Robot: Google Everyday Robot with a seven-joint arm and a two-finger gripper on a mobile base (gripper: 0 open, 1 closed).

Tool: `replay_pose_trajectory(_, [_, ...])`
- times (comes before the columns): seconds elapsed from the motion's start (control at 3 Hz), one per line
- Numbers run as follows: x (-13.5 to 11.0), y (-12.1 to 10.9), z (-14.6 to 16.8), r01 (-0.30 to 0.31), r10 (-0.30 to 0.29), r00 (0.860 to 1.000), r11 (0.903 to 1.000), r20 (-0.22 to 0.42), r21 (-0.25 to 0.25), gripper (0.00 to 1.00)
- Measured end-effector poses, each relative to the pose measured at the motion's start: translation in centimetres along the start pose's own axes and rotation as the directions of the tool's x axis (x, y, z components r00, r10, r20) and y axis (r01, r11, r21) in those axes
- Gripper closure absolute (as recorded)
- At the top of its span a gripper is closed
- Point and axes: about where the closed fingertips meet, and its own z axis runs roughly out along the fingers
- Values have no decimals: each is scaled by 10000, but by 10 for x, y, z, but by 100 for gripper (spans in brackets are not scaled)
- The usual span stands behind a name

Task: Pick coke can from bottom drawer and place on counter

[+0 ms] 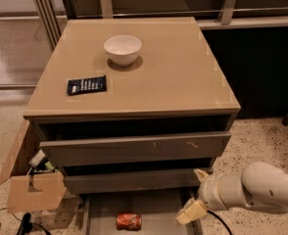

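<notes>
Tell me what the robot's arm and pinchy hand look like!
The arm is a fat, smooth, creamy-white tube with a ringed wrist. Its gripper, low on the right beside the bottom drawer, has two stubby, pale yellowish fingers, spread open. A thin dark cable hangs under the wrist.

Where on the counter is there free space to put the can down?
Bare: the counter's right half, between the white bowl and the right edge, and the front strip right of the dark packet. Crowded: the left side. The gripper, open, is low at the bottom drawer's right wall.
</notes>
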Motion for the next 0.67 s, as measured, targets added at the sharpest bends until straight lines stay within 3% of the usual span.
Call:
replay_pose_trajectory(0.33, [-15, 3, 19, 299, -303, 9995, 9988, -92, -383, 0])
replay_pose_trajectory(0.67, [-10, 8, 39, 260, -247, 9995, 9970, 186, -734, 0])
